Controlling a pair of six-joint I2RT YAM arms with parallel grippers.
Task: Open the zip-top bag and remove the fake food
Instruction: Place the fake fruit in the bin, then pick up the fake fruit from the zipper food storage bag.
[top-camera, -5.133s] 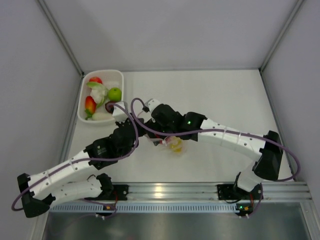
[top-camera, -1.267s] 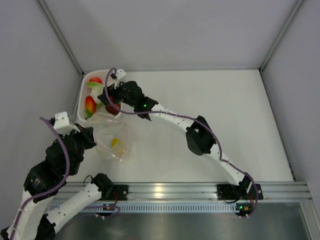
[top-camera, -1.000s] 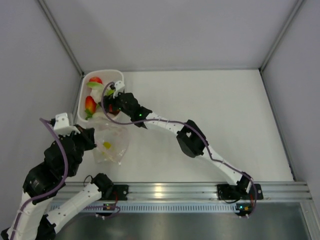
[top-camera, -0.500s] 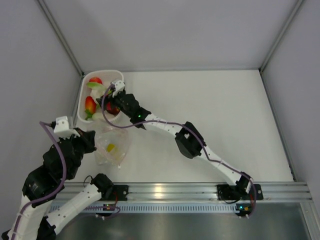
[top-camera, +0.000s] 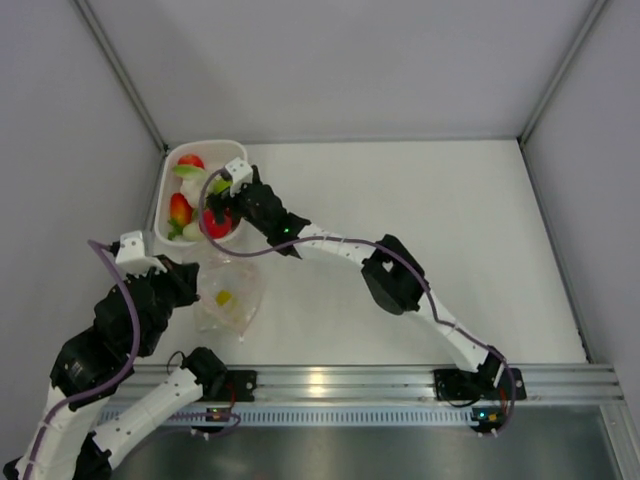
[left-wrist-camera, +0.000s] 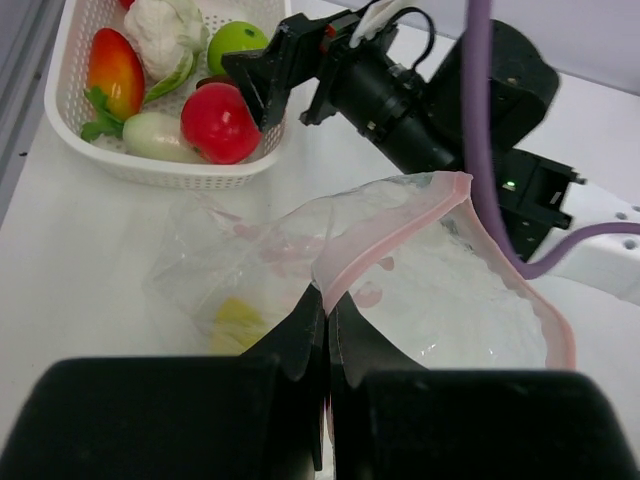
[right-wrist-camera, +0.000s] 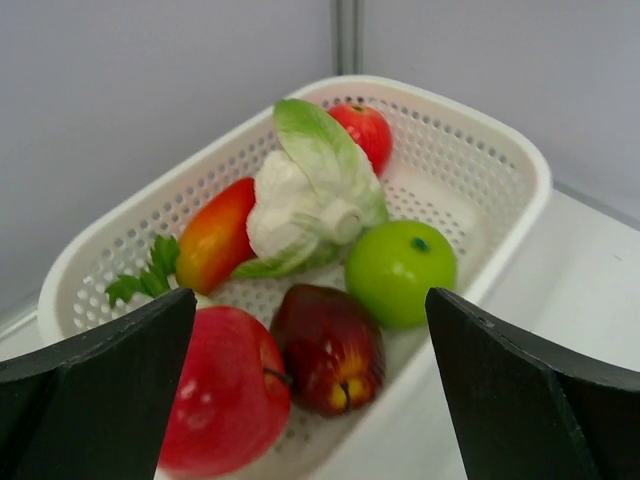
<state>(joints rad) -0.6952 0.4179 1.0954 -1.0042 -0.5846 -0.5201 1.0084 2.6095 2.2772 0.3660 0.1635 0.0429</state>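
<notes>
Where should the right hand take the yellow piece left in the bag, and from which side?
From above, through the open mouth of the bag, closing across the shorter width of the yellow piece. The left hand pinches the pink rim, holding the mouth wide, and the piece lies low inside under clear film, so other sides look blocked by plastic.

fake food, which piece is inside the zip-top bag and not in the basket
The small yellow piece: it alone lies inside the clear zip-top bag, while every other piece sits in the white basket.
</notes>
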